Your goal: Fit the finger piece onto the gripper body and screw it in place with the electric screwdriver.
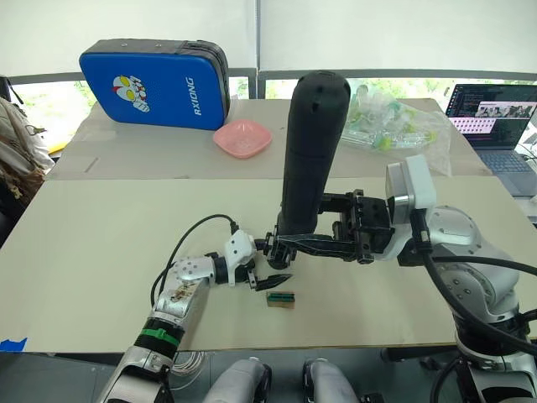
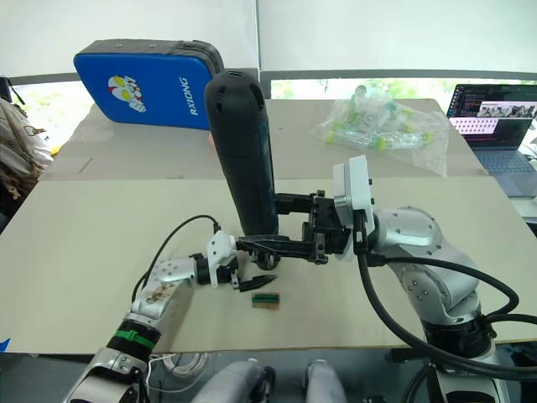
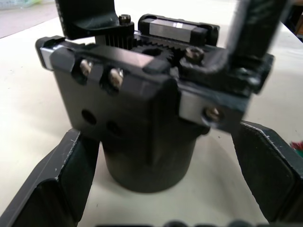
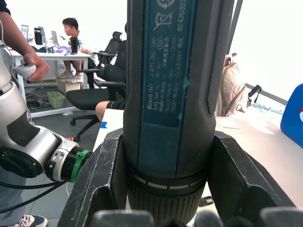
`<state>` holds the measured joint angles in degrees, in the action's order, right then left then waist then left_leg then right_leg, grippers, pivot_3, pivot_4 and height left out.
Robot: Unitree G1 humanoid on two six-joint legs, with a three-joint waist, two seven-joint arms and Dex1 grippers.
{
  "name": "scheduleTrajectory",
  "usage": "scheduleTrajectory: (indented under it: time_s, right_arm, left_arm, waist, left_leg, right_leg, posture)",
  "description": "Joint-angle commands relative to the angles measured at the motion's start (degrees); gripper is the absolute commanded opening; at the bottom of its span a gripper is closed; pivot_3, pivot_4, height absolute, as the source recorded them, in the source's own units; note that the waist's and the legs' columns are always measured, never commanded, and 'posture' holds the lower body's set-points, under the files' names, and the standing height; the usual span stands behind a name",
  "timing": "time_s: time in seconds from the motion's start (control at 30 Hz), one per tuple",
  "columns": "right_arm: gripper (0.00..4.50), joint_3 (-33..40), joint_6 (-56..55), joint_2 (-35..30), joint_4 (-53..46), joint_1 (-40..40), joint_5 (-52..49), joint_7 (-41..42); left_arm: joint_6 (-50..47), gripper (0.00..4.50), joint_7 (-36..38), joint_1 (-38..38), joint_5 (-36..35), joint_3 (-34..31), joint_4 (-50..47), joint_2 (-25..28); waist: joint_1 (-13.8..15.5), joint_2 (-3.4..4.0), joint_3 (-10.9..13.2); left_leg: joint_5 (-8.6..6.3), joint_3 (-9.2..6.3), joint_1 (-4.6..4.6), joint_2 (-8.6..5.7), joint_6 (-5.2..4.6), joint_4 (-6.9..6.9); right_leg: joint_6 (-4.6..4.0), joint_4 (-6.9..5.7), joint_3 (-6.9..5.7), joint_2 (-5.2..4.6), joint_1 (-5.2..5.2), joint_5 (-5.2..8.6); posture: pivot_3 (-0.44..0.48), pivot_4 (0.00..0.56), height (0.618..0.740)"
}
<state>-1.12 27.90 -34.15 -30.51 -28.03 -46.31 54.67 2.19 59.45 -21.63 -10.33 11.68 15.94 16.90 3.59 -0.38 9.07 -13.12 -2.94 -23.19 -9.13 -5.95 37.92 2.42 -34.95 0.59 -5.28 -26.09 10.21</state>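
Observation:
The gripper body (image 3: 128, 109) stands on its round base on the table, between the fingers (image 3: 57, 189) of my left gripper (image 1: 267, 264), which are open and clear of its sides. The finger piece (image 3: 246, 71) sits on one end of its top, with a screw head beside it. The electric screwdriver (image 1: 315, 151) stands nearly upright over the body, its thin metal bit (image 3: 235, 23) coming down next to the finger piece. My right gripper (image 1: 281, 243) is shut on the screwdriver's lower barrel (image 4: 165, 118).
A small green-and-tan block (image 1: 280, 298) lies just in front of the left gripper. At the table's far side are a blue case (image 1: 155, 84), a pink bowl (image 1: 242, 138), a plastic bag (image 1: 394, 126) and a laptop (image 1: 499, 126). A person (image 4: 71, 33) sits in the background.

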Motion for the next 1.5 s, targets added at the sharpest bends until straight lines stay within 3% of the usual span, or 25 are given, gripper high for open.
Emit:
scheduleTrajectory:
  time_s: [0.03, 0.07, 0.23, 0.33, 0.7, 1.13, 1.2, 1.3, 1.5]
  right_arm:
    - [1.94, 2.4, -1.2, -0.1, -2.8, 0.0, -1.2, -0.4]
    - [1.94, 2.4, -1.3, -0.1, -2.9, 0.2, -1.1, -0.4]
    - [1.94, 2.7, -1.5, -0.4, -3.2, 1.1, -1.0, -0.3]
    - [1.94, 3.0, -1.6, -0.7, -3.3, 1.4, -1.1, -0.1]
    - [1.94, 4.5, 0.4, -3.2, -4.2, 2.4, -4.2, 1.2]
    - [1.94, 4.7, 2.0, -3.7, -4.9, 1.4, -5.2, -0.5]
    - [1.94, 4.7, 2.1, -3.7, -4.8, 1.3, -5.3, -0.6]
    - [1.94, 4.6, 2.3, -3.7, -4.8, 1.1, -5.4, -0.8]
    - [1.94, 4.5, 2.5, -3.8, -4.6, 0.8, -5.7, -0.9]
  left_arm:
    - [-1.2, 4.45, -0.7, -0.1, 1.2, 1.3, -0.2, 0.0]
    - [-1.3, 4.45, -0.9, -0.1, 1.2, 1.3, -0.1, 0.1]
    - [-0.7, 2.33, -0.8, -0.3, 2.1, 1.2, 1.1, 1.1]
    - [0.9, 2.33, 0.2, -1.6, 2.4, 1.1, 3.4, 1.8]
    - [8.6, 2.33, 15.7, -11.8, 1.0, 1.8, 19.9, 1.9]
    - [13.6, 2.33, 13.9, -12.2, 2.5, 0.3, 25.2, 1.4]
    - [12.7, 3.39, 13.6, -11.7, 2.1, 0.0, 24.5, 1.4]
    - [11.6, 4.47, 13.3, -10.9, 1.8, -0.2, 23.2, 1.7]
    - [11.1, 4.47, 12.9, -8.2, 0.8, -1.8, 19.0, 3.3]
  waist:
    - [0.0, 0.0, 0.0]
    - [0.0, 0.0, 0.0]
    - [-0.2, -0.02, 0.0]
    - [-0.4, -0.03, 0.0]
    - [-1.3, -0.04, 0.0]
    - [-1.4, -0.06, 0.0]
    - [-1.4, -0.05, 0.0]
    - [-1.4, -0.05, 0.0]
    - [-2.0, -0.04, -0.1]
  left_leg:
    - [0.0, 0.0, 0.0, 0.0, 0.0, 0.0]
    - [0.0, 0.0, 0.0, 0.0, 0.0, 0.0]
    - [0.0, 0.01, 0.02, 0.0, 0.0, 0.01]
    - [0.01, 0.0, 0.02, 0.01, 0.02, 0.01]
    - [0.0, 0.0, -0.01, 0.02, 0.0, 0.19]
    - [-0.1, 0.0, -0.04, 0.03, -0.17, 0.37]
    - [-0.23, 0.0, -0.02, 0.03, -0.39, 0.41]
    - [-0.23, 0.0, -0.01, 0.03, -0.38, 0.45]
    - [-0.04, 0.0, 0.0, 0.06, -0.07, 0.45]
  right_leg:
    - [0.0, 0.0, 0.0, 0.0, 0.0, 0.0]
    - [0.0, 0.0, 0.0, 0.0, 0.01, 0.0]
    - [0.0, -0.01, 0.01, 0.01, 0.03, 0.0]
    - [0.0, -0.03, 0.01, 0.02, 0.02, 0.0]
    - [-0.02, -0.05, -0.03, 0.02, 0.05, -0.02]
    - [-0.01, -0.09, -0.02, 0.02, 0.09, -0.03]
    - [-0.01, -0.14, -0.02, 0.03, 0.08, -0.04]
    - [-0.01, -0.18, -0.02, 0.04, 0.08, -0.05]
    - [-0.02, -0.19, 0.01, 0.08, 0.06, -0.05]
  posture:
    - [0.0, 0.15, 0.74]
    - [0.0, 0.15, 0.74]
    - [0.0, 0.15, 0.74]
    - [0.0, 0.15, 0.74]
    - [0.0, 0.15, 0.74]
    - [0.0, 0.15, 0.74]
    - [0.0, 0.15, 0.74]
    - [0.0, 0.15, 0.74]
    - [0.0, 0.15, 0.74]
